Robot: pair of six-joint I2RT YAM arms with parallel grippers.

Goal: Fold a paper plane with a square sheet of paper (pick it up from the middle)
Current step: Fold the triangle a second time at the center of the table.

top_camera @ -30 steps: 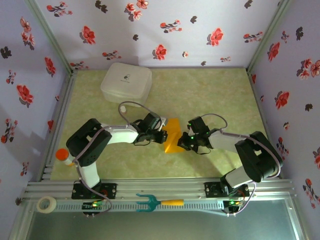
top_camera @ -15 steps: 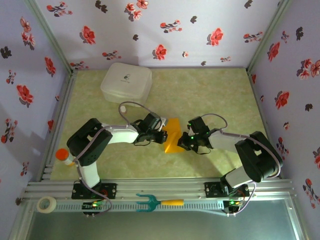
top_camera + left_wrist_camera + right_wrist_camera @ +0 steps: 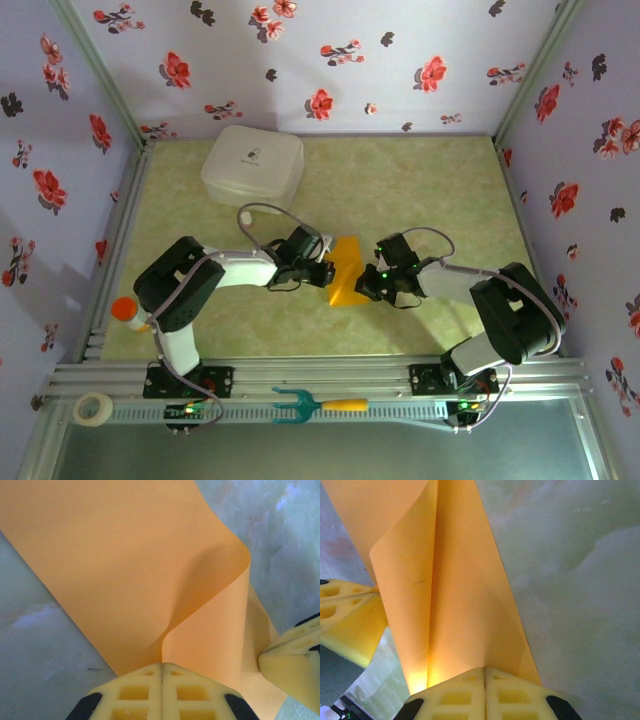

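Note:
The orange-yellow sheet of paper lies between my two grippers on the middle of the table, folded lengthwise with one flap curling up. My left gripper is shut on its left edge. In the left wrist view the paper bulges away from the closed left gripper, and a right-gripper finger shows at the lower right. My right gripper is shut on the opposite edge. In the right wrist view the paper runs up from the closed right gripper, with the left gripper's fingers at the left.
A white lidded box stands at the back left. A small orange-capped bottle lies by the left wall. A tape roll and a teal fork tool rest on the front rail. Flowered walls close in three sides.

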